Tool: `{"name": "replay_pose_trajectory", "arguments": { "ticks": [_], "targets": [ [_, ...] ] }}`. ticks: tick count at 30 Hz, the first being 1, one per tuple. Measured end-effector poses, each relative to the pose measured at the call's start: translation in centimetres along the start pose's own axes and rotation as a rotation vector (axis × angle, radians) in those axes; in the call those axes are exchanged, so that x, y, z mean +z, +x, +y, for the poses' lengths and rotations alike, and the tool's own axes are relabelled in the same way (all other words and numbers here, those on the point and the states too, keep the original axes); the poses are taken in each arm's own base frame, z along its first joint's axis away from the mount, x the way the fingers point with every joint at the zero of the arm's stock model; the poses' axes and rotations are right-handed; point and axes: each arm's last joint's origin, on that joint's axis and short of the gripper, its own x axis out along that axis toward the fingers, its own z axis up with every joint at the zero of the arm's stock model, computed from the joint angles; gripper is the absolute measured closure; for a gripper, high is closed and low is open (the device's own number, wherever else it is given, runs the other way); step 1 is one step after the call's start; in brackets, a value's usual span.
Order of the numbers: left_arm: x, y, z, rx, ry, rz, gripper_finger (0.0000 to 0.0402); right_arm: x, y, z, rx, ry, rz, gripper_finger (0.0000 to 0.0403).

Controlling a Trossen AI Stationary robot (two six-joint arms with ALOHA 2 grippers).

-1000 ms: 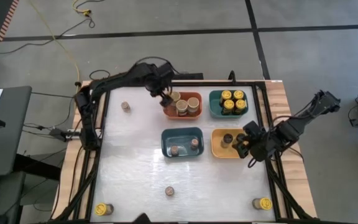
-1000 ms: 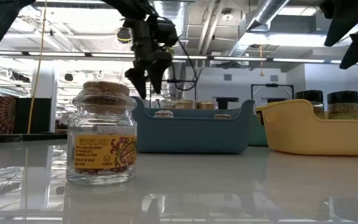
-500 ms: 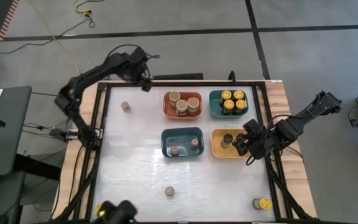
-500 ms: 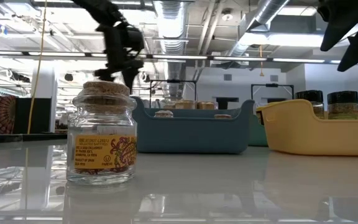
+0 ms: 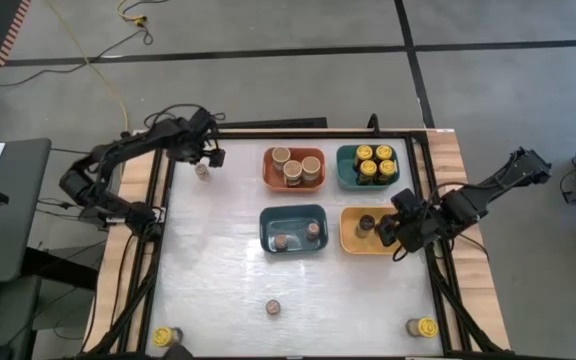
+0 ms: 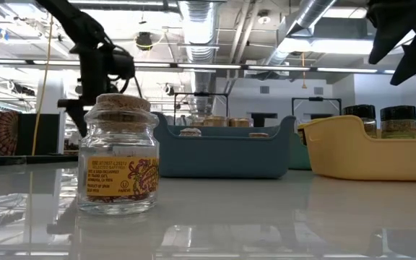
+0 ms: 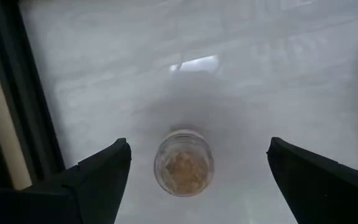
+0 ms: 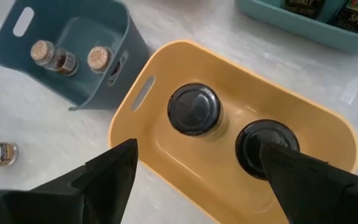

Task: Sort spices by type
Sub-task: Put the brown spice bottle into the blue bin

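High view: at the bench's (image 5: pixel 218 290) far left we see the left end effector (image 5: pixel 204 158) spread wide above a cork-topped spice jar (image 5: pixel 201 171), not touching it. At the right, the right end effector (image 5: pixel 396 238), also spread, hovers over the yellow bin (image 5: pixel 348 243) holding two dark-lidded jars (image 5: pixel 366 224).

White glossy bench (image 5: pixel 218 280) inside black frame. Four plastic bins in two rows near far edge: orange bin (image 5: pixel 313 183), teal bin (image 5: pixel 342 168), blue bin (image 5: pixel 268 235), yellow bin (image 5: pixel 350 238). Yellow cable (image 5: pixel 108 85) across grey floor beyond bench.
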Motion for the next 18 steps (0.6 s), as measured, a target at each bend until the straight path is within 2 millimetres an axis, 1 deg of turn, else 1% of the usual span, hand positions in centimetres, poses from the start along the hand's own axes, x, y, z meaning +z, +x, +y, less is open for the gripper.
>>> {"name": "replay_pose_trajectory", "arguments": {
  "ticks": [5,8,12,15,18],
  "targets": [
    [-1.1,1.7,0.2,0.003,-0.03,0.009,0.004,0.3,0.1,-0.1,-0.01,0.017,-0.006,0.0038],
    [-1.8,2.6,0.8,0.007,-0.058,0.035,0.004,0.4,0.2,-0.1,-0.014,0.024,-0.009,0.0038],
    [-2.6,3.9,1.3,-0.033,-0.092,0.055,0.004,0.6,0.3,-0.1,-0.022,0.036,-0.014,0.0038],
    [-2.6,4.4,1.4,-0.062,-0.106,0.042,0.004,0.7,0.4,-0.2,-0.029,0.045,-0.018,0.0038],
    [-2.5,4.4,1.4,-0.07,-0.108,0.03,0.004,0.9,0.4,-0.2,-0.034,0.051,-0.02,0.0038]
  ]
}}
